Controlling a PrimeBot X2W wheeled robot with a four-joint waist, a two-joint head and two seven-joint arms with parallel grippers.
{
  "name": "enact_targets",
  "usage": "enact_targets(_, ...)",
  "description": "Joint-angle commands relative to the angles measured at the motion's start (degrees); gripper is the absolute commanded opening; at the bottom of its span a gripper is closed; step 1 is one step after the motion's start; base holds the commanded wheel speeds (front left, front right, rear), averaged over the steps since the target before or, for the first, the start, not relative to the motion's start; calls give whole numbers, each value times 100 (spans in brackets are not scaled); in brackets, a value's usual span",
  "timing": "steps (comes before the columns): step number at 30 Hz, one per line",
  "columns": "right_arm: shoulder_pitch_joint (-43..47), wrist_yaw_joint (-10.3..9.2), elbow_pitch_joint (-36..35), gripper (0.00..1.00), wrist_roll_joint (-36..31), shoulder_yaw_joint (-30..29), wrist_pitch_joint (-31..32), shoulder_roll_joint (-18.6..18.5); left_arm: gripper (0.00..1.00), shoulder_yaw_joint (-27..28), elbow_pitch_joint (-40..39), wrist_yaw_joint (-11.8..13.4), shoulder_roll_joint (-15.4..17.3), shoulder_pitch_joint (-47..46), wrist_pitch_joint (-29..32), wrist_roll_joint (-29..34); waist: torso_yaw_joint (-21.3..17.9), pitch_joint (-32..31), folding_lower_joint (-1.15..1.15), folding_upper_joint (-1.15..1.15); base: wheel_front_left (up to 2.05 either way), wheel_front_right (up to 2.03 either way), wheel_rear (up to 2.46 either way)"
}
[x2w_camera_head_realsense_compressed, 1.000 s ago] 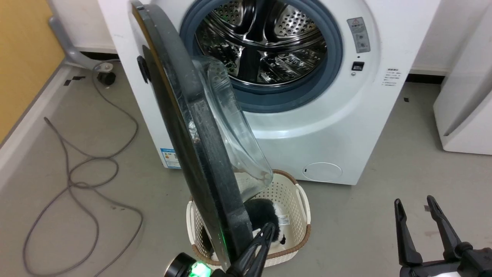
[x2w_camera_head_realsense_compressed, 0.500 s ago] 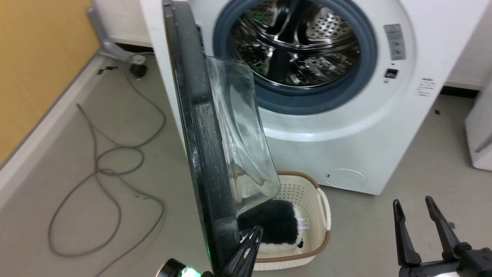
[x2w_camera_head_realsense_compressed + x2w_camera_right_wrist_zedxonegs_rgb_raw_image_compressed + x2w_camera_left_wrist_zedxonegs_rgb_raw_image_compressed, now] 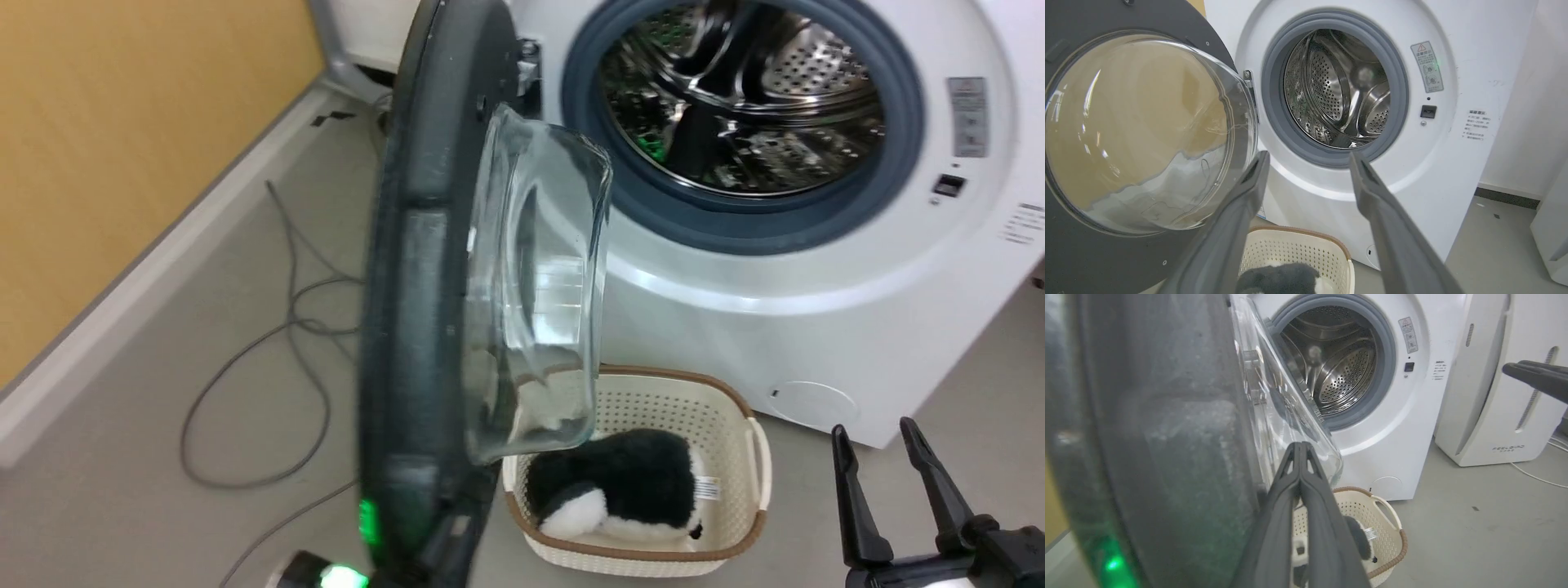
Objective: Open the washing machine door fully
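The washing machine door [image 3: 408, 286] stands swung out to the left of the washing machine [image 3: 784, 278], with its black rim edge-on and its clear glass bowl [image 3: 535, 286] facing the drum [image 3: 751, 106]. My left gripper [image 3: 1300, 446] is shut with nothing between its fingers, lying close along the door's inner side beside the glass bowl [image 3: 1286, 408]. My right gripper [image 3: 878, 437] is open at the lower right, well apart from the door. In the right wrist view its fingers [image 3: 1249, 192] frame the open drum [image 3: 1339, 90], and the door [image 3: 1139, 130] is at the left.
A cream basket [image 3: 759, 465] holding a black and white plush toy [image 3: 629, 482] sits on the floor under the door. A grey cable [image 3: 302, 327] loops on the floor by the yellow wall [image 3: 122, 163]. A white slanted appliance [image 3: 1494, 396] stands right of the machine.
The head camera has turned, shifting the whole picture rightward. The door has swung further away from the drum. My left fingers, seen earlier at the door's lower edge, are still seen there, now blurred.
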Motion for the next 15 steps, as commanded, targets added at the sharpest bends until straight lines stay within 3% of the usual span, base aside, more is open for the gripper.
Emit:
enact_targets(1, -34, 5, 10, 100, 15, 7, -25, 21, 0, 192, -21, 111, 87, 51, -24, -26, 132, 43, 0, 0, 0, 0, 0)
enact_targets(11, -74, 5, -5, 100, -44, 43, -25, 21, 0, 1320, 66, 416, 452, -70, -24, -312, 281, 193, 0, 0, 0, 0, 0)
enact_targets(15, -163, 5, -27, 100, -100, 47, -25, 21, 0, 1815, 207, 456, 434, -303, -24, -558, 244, 307, 0, 0, 0, 0, 0)
